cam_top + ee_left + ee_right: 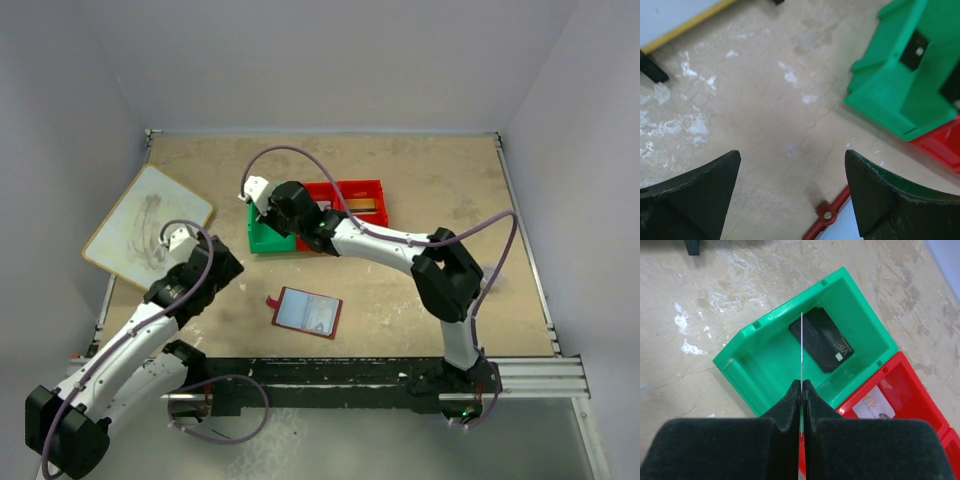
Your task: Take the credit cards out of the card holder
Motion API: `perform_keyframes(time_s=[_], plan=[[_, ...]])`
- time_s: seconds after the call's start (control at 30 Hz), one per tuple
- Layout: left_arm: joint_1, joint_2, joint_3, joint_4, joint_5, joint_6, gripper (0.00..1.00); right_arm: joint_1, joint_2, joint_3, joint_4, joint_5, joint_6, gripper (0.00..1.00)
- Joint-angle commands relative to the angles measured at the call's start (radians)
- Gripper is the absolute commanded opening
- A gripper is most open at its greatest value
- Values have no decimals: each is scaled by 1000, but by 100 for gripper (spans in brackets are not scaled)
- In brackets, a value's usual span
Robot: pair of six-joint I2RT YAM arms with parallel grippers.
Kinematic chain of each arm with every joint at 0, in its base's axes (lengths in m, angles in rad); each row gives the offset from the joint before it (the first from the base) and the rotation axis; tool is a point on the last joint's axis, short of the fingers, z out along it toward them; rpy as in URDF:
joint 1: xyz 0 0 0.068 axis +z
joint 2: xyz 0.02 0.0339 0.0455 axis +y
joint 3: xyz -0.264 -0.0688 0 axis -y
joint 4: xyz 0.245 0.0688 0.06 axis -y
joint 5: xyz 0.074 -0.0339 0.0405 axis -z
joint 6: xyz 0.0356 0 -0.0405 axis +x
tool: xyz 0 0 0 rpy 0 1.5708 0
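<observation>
The card holder (308,312) lies open on the table, maroon with pale blue sleeves; its red tab (827,216) shows low in the left wrist view. My left gripper (225,265) (791,155) hangs open just left of it, with only bare table between the fingers. My right gripper (262,212) (802,382) is shut on a thin credit card (802,347), seen edge-on, held upright over the green bin (775,370) (265,238). A black card (821,340) lies flat in that bin. A pale card (873,404) lies in the red bin (920,400).
A large white board (148,228) (675,20) with a yellow edge lies at the left. The red bin (350,205) adjoins the green one at mid table. Grey walls enclose the back and sides.
</observation>
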Motion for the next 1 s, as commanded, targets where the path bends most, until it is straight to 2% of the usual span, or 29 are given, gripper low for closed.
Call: perform_keyframes(time_s=[0.0,0.13,0.27,0.37,0.6,0.97], plan=[[18,-3,199,-76,-125,121,83,-7,47,123,-66,32,-113,0],[18,7,292,-117,-154,244,82,-9,122,179,-89,119,-214,0],[17,-23,298,-122,-205,301,82,-13,183,232,-108,165,-284,0],[18,-52,300,-135,-219,278,82,-22,214,260,-107,183,-315,0],[18,-222,291,-205,-384,175,82,-43,262,318,-105,157,-362,0],[18,-273,295,-216,-386,164,82,-59,383,451,-181,153,-480,0]])
